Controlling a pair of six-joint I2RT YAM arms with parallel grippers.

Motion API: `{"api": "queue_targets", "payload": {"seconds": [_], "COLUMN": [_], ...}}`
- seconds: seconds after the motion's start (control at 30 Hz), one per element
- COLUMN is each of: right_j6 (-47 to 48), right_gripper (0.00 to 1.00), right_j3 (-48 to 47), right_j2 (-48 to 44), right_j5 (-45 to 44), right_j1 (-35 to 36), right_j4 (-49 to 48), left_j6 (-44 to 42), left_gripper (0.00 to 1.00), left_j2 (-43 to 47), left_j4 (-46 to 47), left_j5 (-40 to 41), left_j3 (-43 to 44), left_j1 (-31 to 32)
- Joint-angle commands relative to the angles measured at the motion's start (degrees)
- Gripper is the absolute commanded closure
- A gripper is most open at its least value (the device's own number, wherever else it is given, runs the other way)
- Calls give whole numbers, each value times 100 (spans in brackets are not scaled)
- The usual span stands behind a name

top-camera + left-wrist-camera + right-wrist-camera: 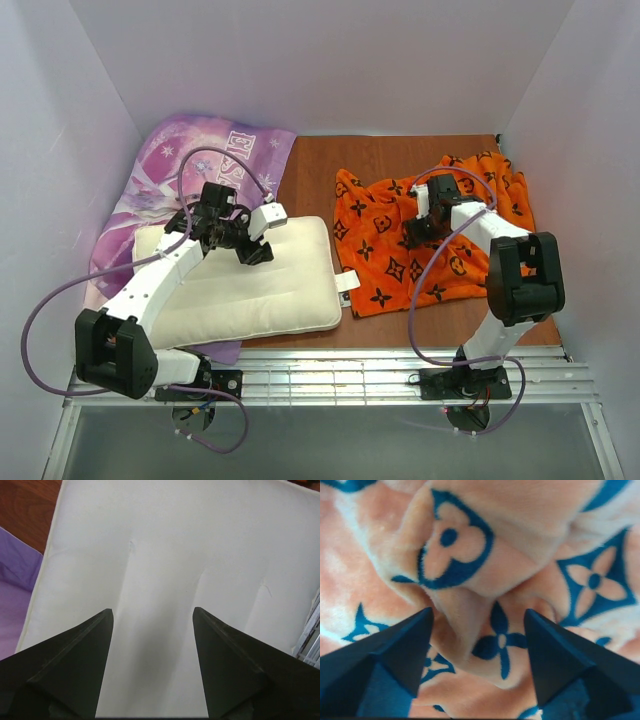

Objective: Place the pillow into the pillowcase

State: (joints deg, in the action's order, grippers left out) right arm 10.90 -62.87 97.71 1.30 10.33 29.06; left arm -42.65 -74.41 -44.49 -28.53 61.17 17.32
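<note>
The cream-white pillow (270, 285) lies flat at the front left of the table and fills the left wrist view (190, 545). My left gripper (256, 252) is open just above its upper middle, with nothing between the fingers (82, 665). The orange pillowcase (385, 250) with black motifs lies crumpled at the right; it looks pale orange with blue motifs in the right wrist view (485, 555). My right gripper (413, 235) is open, low over the pillowcase's rumpled middle, with a fabric fold (470, 630) between its fingers (395, 655).
A purple "ELSA" print fabric (190, 165) lies under and behind the pillow at the left. A white tag (346, 281) sticks out between pillow and pillowcase. White walls enclose the table on three sides. A metal rail (330, 370) runs along the near edge.
</note>
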Motion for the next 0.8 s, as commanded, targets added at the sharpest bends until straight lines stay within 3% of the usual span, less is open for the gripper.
{"api": "queue_targets", "payload": {"seconds": [0.0,0.13,0.47,0.77], "right_j6": [-9,35,430,668], "right_gripper": [28,29,41,49], "right_j3": [-269,-427,-709,-586], "right_j2": [-252,-235,837,241], "right_j5": [-454,-718,-1992,-2679], "right_j1": [127,495,874,822], "right_j4": [29,30,-84,-278], "left_j6": [257,398,644,767], "left_gripper": [39,39,39,39], "left_j2": [207,313,208,216], "left_j4": [186,388,599,828], "left_j5": [-47,6,331,392], "left_j3": [-228,-412,-307,-483], "left_j1": [-27,-27,-27,-27]}}
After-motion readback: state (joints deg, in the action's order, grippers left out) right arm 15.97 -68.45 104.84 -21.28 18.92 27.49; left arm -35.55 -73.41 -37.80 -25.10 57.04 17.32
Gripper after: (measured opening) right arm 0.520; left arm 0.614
